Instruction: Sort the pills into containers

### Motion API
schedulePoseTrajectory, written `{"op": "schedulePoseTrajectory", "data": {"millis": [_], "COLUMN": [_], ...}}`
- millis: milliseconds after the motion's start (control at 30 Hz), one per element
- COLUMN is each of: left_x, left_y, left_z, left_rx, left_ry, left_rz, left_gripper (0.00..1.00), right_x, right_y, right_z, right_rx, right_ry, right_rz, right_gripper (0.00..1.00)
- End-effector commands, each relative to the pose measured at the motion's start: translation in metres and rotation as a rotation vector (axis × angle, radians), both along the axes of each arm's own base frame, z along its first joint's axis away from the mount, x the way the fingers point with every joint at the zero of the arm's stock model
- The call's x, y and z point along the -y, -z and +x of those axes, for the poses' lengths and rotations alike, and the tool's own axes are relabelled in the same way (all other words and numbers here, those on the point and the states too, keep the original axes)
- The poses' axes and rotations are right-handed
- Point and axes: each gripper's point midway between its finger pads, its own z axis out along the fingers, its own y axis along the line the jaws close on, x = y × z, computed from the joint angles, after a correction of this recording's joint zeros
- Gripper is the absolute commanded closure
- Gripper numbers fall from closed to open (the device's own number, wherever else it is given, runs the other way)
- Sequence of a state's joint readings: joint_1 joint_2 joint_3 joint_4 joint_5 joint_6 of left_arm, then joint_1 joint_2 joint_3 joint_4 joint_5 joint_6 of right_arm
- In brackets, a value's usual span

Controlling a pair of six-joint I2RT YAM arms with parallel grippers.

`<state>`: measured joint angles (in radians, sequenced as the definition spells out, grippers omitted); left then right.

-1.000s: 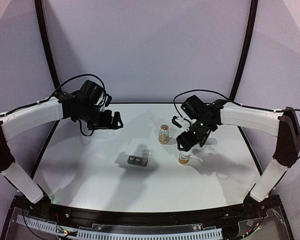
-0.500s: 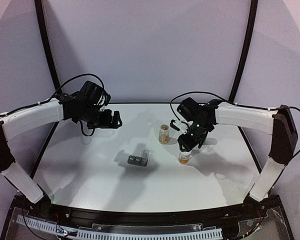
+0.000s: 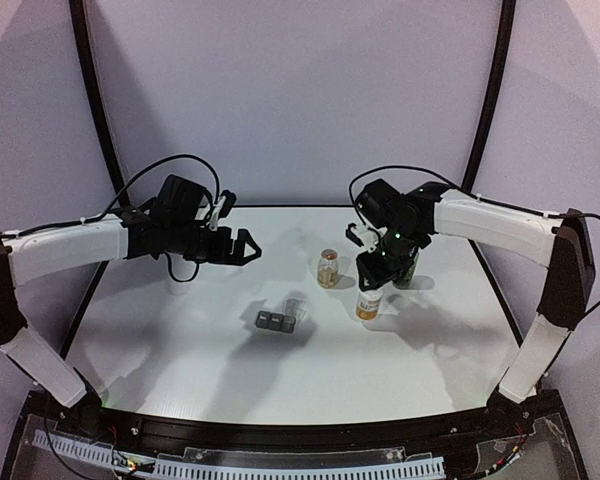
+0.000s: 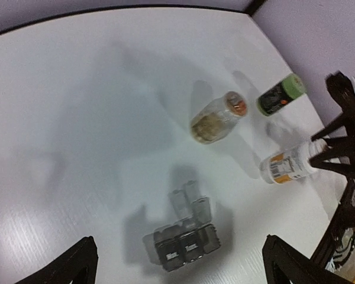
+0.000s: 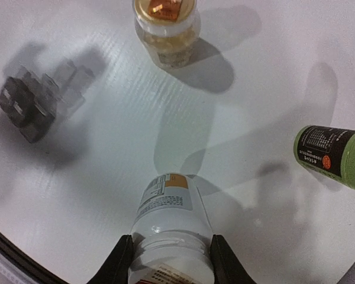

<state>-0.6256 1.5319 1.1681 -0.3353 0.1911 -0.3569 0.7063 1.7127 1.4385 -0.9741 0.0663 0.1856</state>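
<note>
The grey containers [image 3: 275,321] sit mid-table, a strip of three compartments with clear lids standing open; they also show in the left wrist view [image 4: 186,245] and the right wrist view [image 5: 29,106]. My left gripper [image 3: 245,247] is open and empty, hovering above and to the left of the strip [image 4: 180,266]. My right gripper [image 3: 372,278] is shut on the neck of a white bottle [image 5: 171,219] with an orange label, which is lifted just off the table [image 3: 368,304]. No loose pills show.
A clear bottle [image 3: 327,268] with an orange cap and yellowish contents stands behind the strip [image 4: 216,119] [image 5: 165,26]. A green bottle [image 4: 279,96] stands just behind the right gripper [image 5: 334,157]. The white table [image 3: 180,350] ends in a black rim.
My left gripper has moved right, toward the table's middle. My right gripper has risen slightly, lifting the white bottle by its neck.
</note>
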Motion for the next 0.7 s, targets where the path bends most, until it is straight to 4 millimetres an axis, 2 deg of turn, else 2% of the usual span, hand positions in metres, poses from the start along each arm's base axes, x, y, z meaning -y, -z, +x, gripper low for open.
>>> {"op": "schedulePoseTrajectory", "data": {"millis": [0, 100, 167, 267, 333, 367, 667], "left_x": [0.055, 0.084, 0.099, 0.116, 0.127, 0.133, 0.158], "left_y": [-0.058, -0.061, -0.063, -0.066, -0.07, -0.057, -0.04], "left_z": [-0.018, -0.034, -0.041, -0.05, -0.051, -0.053, -0.063], "left_rx": [0.213, 0.274, 0.285, 0.281, 0.284, 0.249, 0.21], "left_ry": [0.276, 0.404, 0.473, 0.562, 0.607, 0.629, 0.735], "left_rz": [-0.172, -0.16, -0.159, -0.199, -0.216, -0.194, -0.18], "left_gripper": [0.01, 0.01, 0.01, 0.01, 0.01, 0.01, 0.01], "right_x": [-0.016, -0.022, -0.032, -0.045, -0.053, -0.056, -0.072], "right_y": [-0.064, -0.087, -0.099, -0.113, -0.118, -0.121, -0.131], "right_z": [0.009, 0.013, 0.009, 0.003, -0.002, -0.003, -0.008], "right_rx": [-0.035, -0.108, -0.14, -0.188, -0.228, -0.24, -0.305], "right_ry": [0.141, 0.179, 0.151, 0.11, 0.086, 0.082, 0.036], "right_rz": [0.278, 0.411, 0.479, 0.551, 0.589, 0.604, 0.687], "right_gripper": [1.0, 1.0, 1.0, 1.0, 1.0, 1.0, 1.0]}}
